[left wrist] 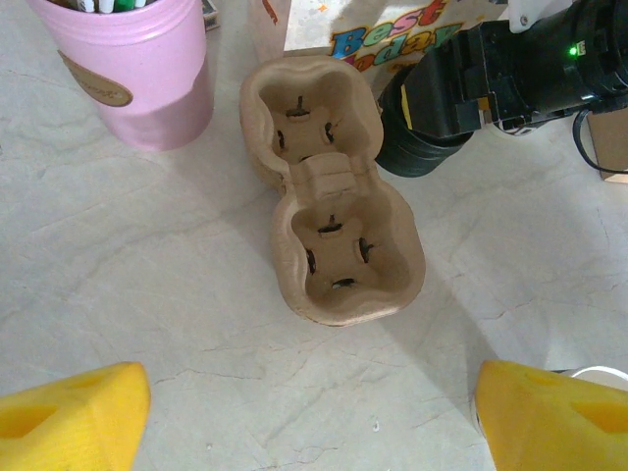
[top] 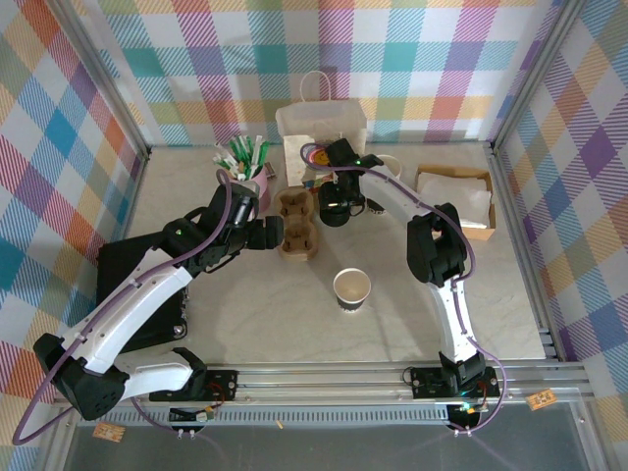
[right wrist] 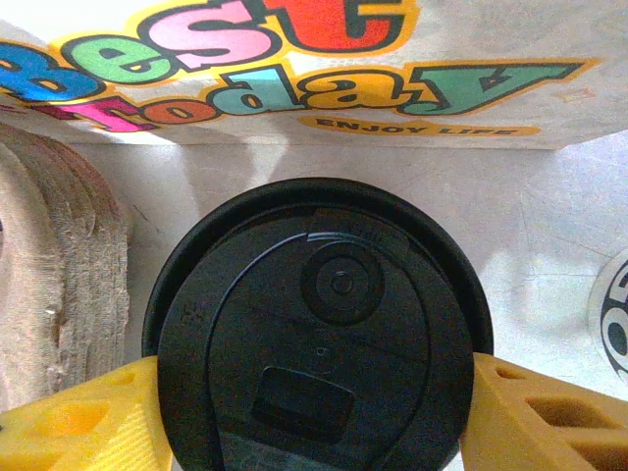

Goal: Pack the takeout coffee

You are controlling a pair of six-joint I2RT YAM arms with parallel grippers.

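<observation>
The takeout coffee (right wrist: pixel 319 324) — small paper cup, round black plastic lid — stands just beside the brown moulded-pulp carrier (left wrist: pixel 329 186). The right gripper (right wrist: pixel 314 412) flanks it under the lid rim; pressing or not, I cannot tell. The left gripper (left wrist: pixel 312 417) hangs spread. Likely thin-walled, crushable: hold the body gently.

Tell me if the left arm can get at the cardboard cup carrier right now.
Probably yes. The left gripper hangs open just short of the empty cup carrier, with bare table between. The right gripper, straddling the takeout coffee, crowds only the carrier's far well.
</observation>
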